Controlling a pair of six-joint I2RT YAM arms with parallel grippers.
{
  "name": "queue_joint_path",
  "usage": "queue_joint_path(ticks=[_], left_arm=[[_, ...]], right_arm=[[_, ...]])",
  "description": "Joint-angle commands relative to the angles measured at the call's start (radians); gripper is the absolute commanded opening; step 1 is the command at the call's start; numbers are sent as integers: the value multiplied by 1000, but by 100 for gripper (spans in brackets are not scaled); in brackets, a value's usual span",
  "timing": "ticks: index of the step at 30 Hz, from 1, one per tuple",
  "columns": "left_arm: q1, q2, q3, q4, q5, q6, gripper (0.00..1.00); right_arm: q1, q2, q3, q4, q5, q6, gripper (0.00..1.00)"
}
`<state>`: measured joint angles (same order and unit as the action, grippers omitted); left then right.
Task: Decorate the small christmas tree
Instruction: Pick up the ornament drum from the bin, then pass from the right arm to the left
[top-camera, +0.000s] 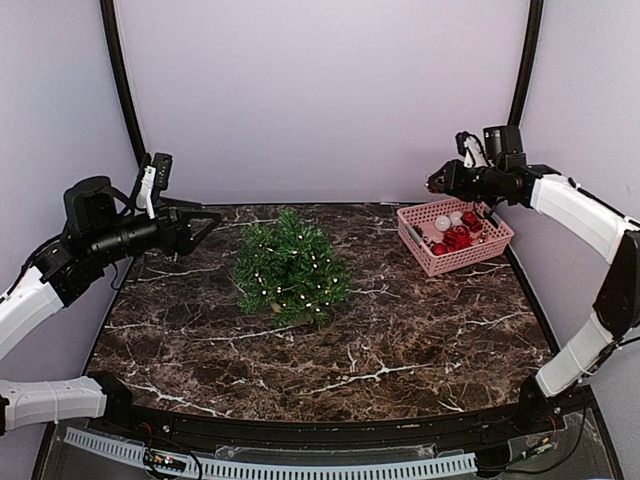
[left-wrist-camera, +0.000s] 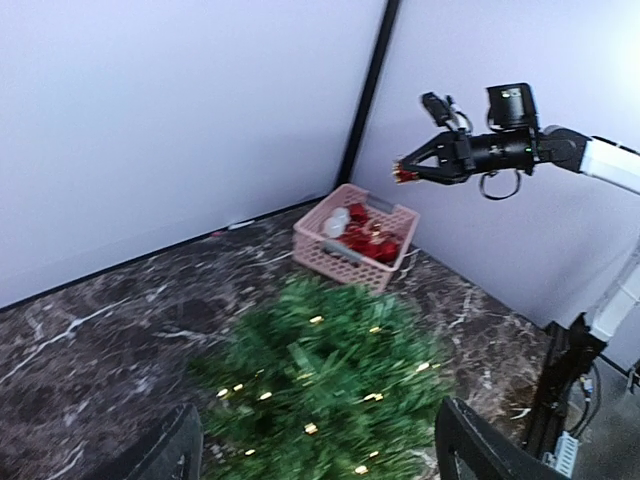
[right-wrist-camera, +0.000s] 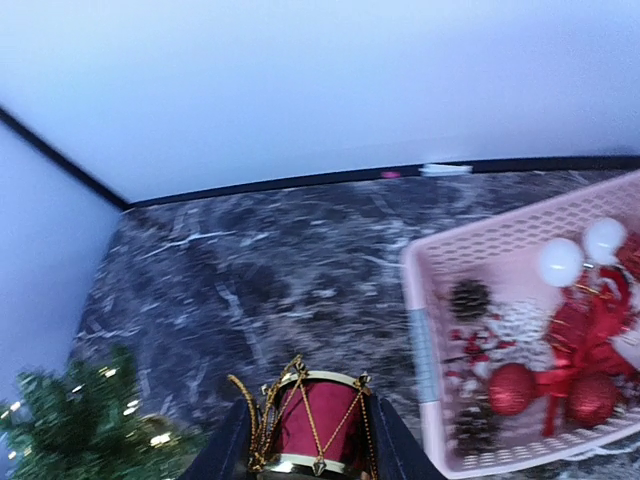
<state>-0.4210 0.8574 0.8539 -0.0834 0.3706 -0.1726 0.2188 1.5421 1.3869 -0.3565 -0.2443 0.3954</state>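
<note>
Holding a red drum ornament (right-wrist-camera: 318, 415) with gold cord, the right gripper (right-wrist-camera: 312, 452) is clamping its sides between both fingers and hovering high beside the pink basket (top-camera: 440, 263), which is sitting at the far right of the marble table (top-camera: 400, 350). Judgement: the drum is being held high so that it clears the basket's remaining baubles on the way to the small christmas tree (top-camera: 290, 268), which is standing mid-table with its lights glowing, well apart from both arms. The left gripper (top-camera: 207, 222) is hanging with fingers spread and nothing between them (probably positioned to steady the tree), pointing toward it from the left. No brand, label or writing is showing legibly anywhere.
</note>
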Motion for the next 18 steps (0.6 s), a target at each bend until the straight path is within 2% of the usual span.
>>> queue_joint_path(ticks=[1, 7, 12, 15, 17, 18], left_arm=[[-137, 55, 78, 137, 80, -60, 83], [-273, 136, 142, 164, 118, -77, 83], [-365, 207, 179, 239, 106, -132, 83], [-421, 258, 219, 235, 89, -97, 83], [-440, 285, 261, 176, 57, -47, 80], [-449, 291, 283, 159, 38, -15, 75]], right_arm=[[126, -100, -26, 53, -239, 27, 29], [312, -160, -20, 80, -406, 9, 29], [450, -155, -12, 92, -434, -18, 30], [496, -134, -12, 111, -475, -18, 30], [518, -118, -7, 116, -503, -18, 29], [527, -112, -4, 115, -512, -19, 29]])
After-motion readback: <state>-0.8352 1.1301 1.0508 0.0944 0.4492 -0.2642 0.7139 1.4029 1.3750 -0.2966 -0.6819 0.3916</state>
